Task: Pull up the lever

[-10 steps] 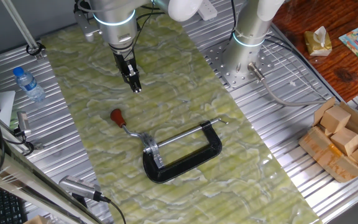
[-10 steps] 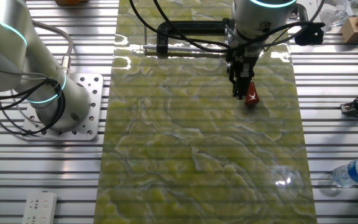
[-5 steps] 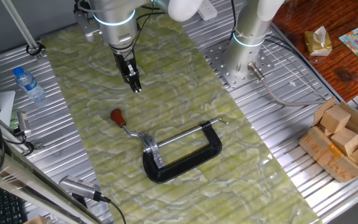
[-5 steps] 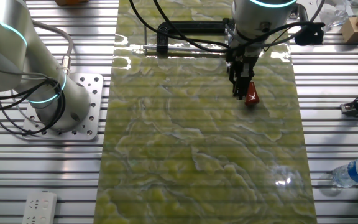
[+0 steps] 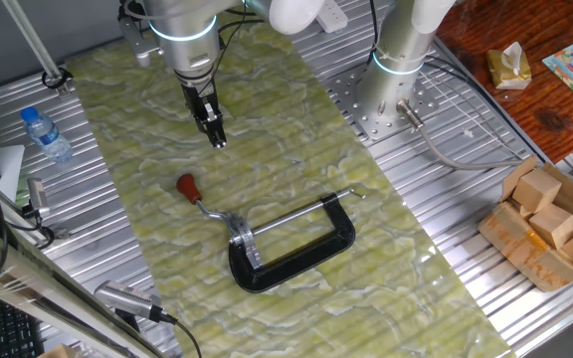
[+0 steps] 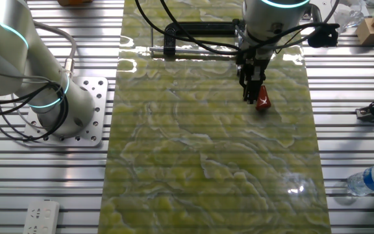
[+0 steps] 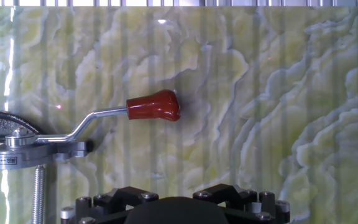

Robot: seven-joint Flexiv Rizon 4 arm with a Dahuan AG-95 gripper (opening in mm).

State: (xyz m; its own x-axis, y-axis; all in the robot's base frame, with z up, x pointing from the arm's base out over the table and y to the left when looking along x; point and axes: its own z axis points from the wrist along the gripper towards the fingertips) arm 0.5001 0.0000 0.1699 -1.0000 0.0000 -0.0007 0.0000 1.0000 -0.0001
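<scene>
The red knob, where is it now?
In one fixed view the red knob lies on the green mat, left of the black clamp, below the gripper.

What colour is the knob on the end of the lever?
Red-brown. The knob on the silver lever shows best in the hand view.

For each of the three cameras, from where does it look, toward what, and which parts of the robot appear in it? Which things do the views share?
One fixed view: high, looking down over the mat; shows the lever, the black clamp, the arm and its end effector.
The other fixed view: high on the opposite side; the clamp lies far, the end effector beside the lever's knob.
Hand view: on the hand, looking down at the lever; only a dark part of the hand shows.
All three share the lever.
</scene>
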